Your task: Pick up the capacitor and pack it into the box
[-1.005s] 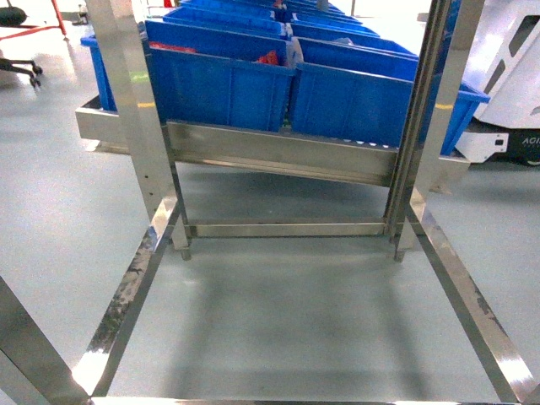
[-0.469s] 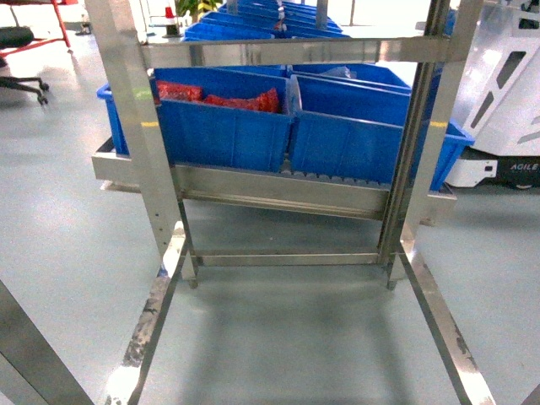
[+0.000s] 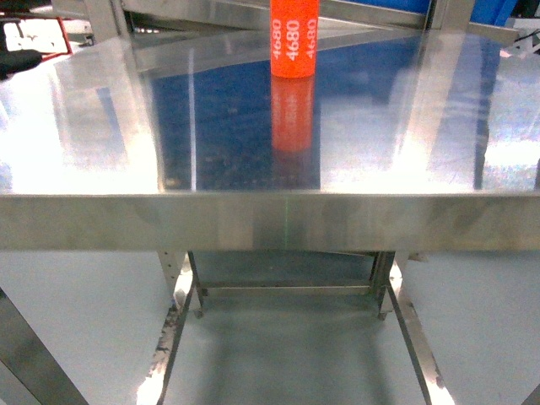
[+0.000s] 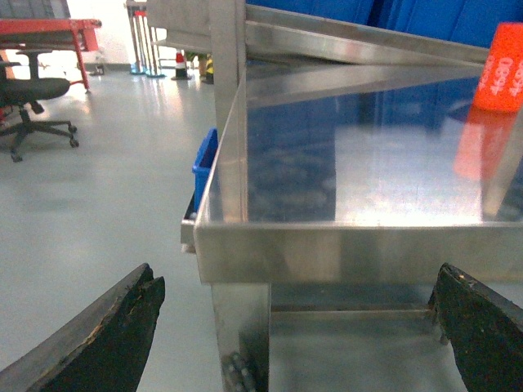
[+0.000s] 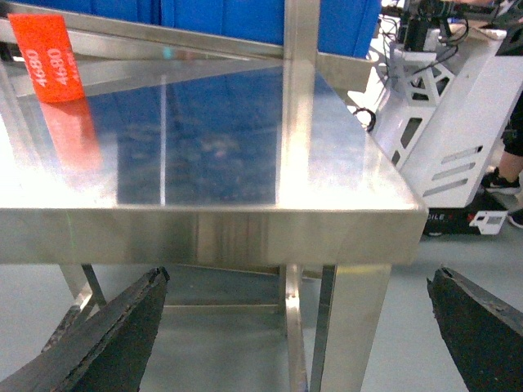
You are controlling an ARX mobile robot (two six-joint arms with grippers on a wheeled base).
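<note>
The capacitor [image 3: 294, 38] is seen standing upright on the steel table [image 3: 270, 221], towards its far side and near the middle in the head view; its top is cut off by the frame. "4680" is printed down its side, and its reflection is cast in the polished top. Blue boxes are partly shown beyond the table.

The left gripper [image 4: 298, 327] and the right gripper [image 5: 302, 327] are held spread wide, with nothing between the fingers, below and in front of the table edge; the capacitor is well apart from both.

The capacitor is judged to be rigid, fairly light and smooth-walled, so some slip is to be expected. It is probably best taken across the cylinder wall, about mid-height, so that it is not tipped over.
</note>
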